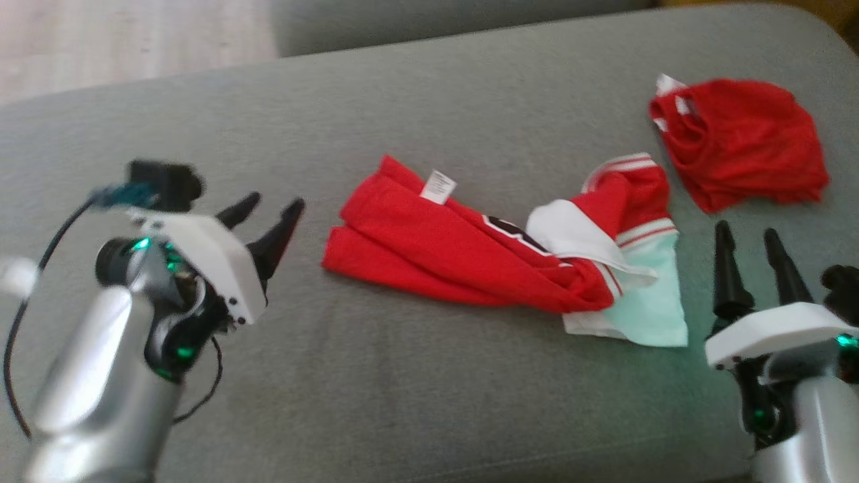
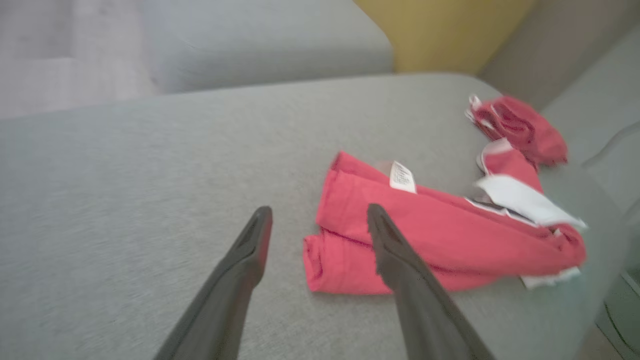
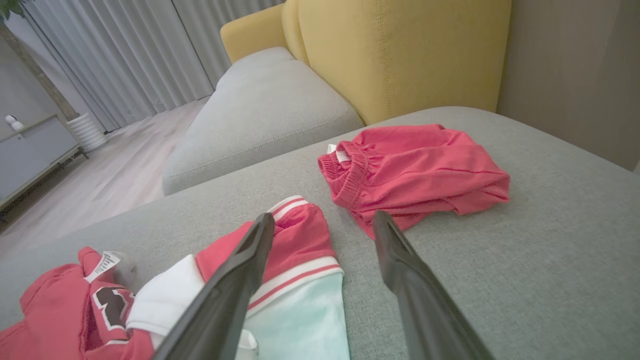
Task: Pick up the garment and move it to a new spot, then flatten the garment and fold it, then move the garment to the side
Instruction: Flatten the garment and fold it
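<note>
Grey upholstered sofa seat [image 1: 402,389] carries a crumpled red-and-white jersey garment [image 1: 456,255] at its middle, with bunched red shorts [image 1: 745,144] near its right end. Left gripper [image 1: 274,201] and right gripper [image 1: 747,229] flank the garment, fingers wide, holding nothing. The right wrist view adds a yellow sofa back [image 3: 400,50] and grey curtains [image 3: 125,50].

Garment [image 1: 470,255] lies on the cushion [image 1: 335,376], near its middle. Shorts [image 1: 741,144] lie behind it to the right, just apart. Left gripper [image 1: 275,203] stands left of the garment, right gripper [image 1: 746,229] right of it, before the shorts. A second cushion [image 1: 436,20] lies behind.
</note>
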